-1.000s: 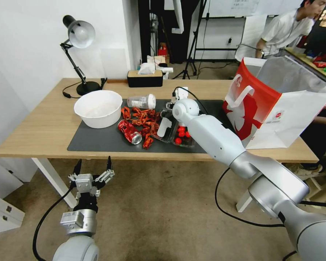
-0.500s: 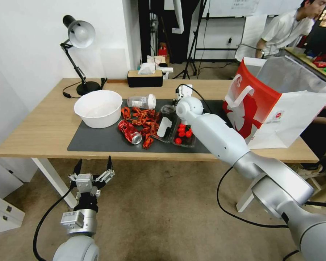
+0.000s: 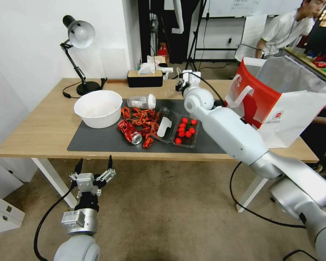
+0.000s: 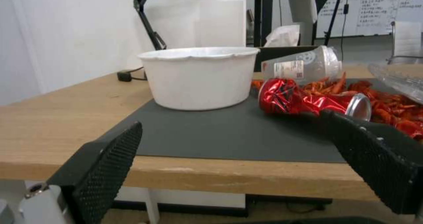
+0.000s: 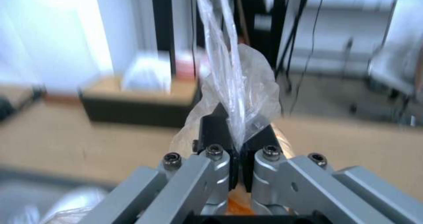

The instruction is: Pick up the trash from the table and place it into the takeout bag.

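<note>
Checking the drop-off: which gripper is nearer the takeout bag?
Right. The right gripper, holding a clear plastic bag, is beside the takeout bag; the left gripper is in front of the table.

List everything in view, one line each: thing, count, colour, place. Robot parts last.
table: one, light wood, dark grey mat across its middle.
takeout bag: one, white and red, open, table's right end.
white bowl: one, mat's left part.
clear cup: one, white lid, lying behind the shells.
crushed can: one, red, mat's front.
crayfish shells: a red pile, mid-mat.
clear trays: two, one holding red fruit.
desk lamp: one, black, back left.
tissue box: one, black, back edge.
clear plastic bag: one, pinched in the right claw.
left claw: open, in front of the table's front edge.
right claw: shut, over the table's rear.
</note>
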You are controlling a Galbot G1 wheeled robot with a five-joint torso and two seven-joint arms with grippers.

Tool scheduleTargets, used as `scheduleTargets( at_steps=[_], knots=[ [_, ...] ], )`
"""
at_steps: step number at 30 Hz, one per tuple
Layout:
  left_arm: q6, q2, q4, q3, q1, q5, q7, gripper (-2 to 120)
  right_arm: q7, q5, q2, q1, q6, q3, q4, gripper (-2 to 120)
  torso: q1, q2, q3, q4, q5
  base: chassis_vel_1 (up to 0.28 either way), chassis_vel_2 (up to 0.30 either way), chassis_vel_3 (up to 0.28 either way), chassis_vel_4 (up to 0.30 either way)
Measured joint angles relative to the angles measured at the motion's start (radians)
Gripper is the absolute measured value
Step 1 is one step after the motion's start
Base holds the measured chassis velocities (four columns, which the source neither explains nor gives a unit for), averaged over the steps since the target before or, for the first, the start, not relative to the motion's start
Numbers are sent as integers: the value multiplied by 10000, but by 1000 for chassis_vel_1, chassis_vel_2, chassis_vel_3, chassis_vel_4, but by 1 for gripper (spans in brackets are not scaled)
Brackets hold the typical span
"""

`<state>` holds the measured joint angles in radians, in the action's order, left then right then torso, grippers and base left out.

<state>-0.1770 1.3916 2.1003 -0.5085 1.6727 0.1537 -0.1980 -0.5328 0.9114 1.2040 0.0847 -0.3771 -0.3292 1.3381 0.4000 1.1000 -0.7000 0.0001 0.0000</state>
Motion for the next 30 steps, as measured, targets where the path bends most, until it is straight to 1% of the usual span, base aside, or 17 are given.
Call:
scheduleTargets(
  at_steps=[5,7,8,10,11,12,13,14,15,16,17,18,20,22,26,27,30],
  knots=[
    [-6,-6,49,-39,27,0,-7,100,-241,-161,-440,-353,67,273,834,0,0,0,0,0,0,0,0,0,0],
    [-20,-8,82,-79,51,1,-13,100,-788,-245,-841,-621,-152,561,1484,0,0,0,0,0,0,0,0,0,0],
    [-20,-8,82,-79,51,1,-13,100,-788,-245,-841,-621,-152,561,1484,0,0,0,0,0,0,0,0,0,0],
    [-47,-5,105,-93,75,1,-16,100,-1683,-122,-1297,-848,-675,951,2148,0,-1,1,1,-3,1,0,0,0,0],
    [-47,-5,105,-93,75,1,-16,100,-1683,-122,-1297,-848,-675,951,2148,0,-1,1,1,-3,1,0,0,0,0],
    [-58,7,128,-91,88,-2,-17,100,-2337,116,-1672,-926,-1076,1308,2543,0,0,1,1,-1,1,0,0,0,0],
    [-61,9,142,-87,91,-8,-17,100,-2610,268,-1881,-940,-1228,1428,2712,0,-1,0,1,-1,3,0,0,0,0],
    [-61,9,142,-87,91,-8,-17,100,-2610,268,-1881,-940,-1228,1428,2712,0,-1,0,1,-1,3,0,0,0,0],
    [-61,10,167,-74,92,-18,-17,100,-3094,633,-2326,-943,-1511,1611,3041,0,0,0,1,-4,4,0,0,0,0],
    [-61,10,167,-74,92,-18,-17,100,-3094,633,-2326,-943,-1511,1611,3041,0,0,0,1,-4,4,0,0,0,0],
    [-61,5,189,-65,88,-22,-17,100,-3403,889,-2691,-914,-1699,1703,3256,0,0,0,1,-2,3,0,0,0,0],
    [-61,-6,208,-58,90,-24,-17,100,-3701,1186,-3170,-745,-1874,1871,3516,0,-1,1,1,-5,2,0,0,0,0],
    [-62,-11,215,-53,92,-25,-17,100,-3781,1286,-3327,-645,-1922,1948,3596,0,-1,0,1,-5,3,0,0,0,0],
    [-62,-24,232,-17,123,-32,-17,100,-3930,1683,-3908,13,-2043,2445,3932,0,-1,0,0,-4,4,0,0,0,0],
    [-62,-37,248,22,127,-45,-15,100,-3966,1904,-4224,649,-2064,2846,4207,0,0,0,0,-1,5,0,0,0,0],
    [-61,-53,253,51,127,-54,-14,100,-3978,2002,-4446,1168,-2117,3154,4388,0,0,0,1,-2,3,0,0,0,0],
    [-61,-76,259,96,117,-63,-12,100,-3979,2049,-4691,1752,-2121,3450,4551,0,-1,0,0,-3,6,0,0,0,0]
  ],
)
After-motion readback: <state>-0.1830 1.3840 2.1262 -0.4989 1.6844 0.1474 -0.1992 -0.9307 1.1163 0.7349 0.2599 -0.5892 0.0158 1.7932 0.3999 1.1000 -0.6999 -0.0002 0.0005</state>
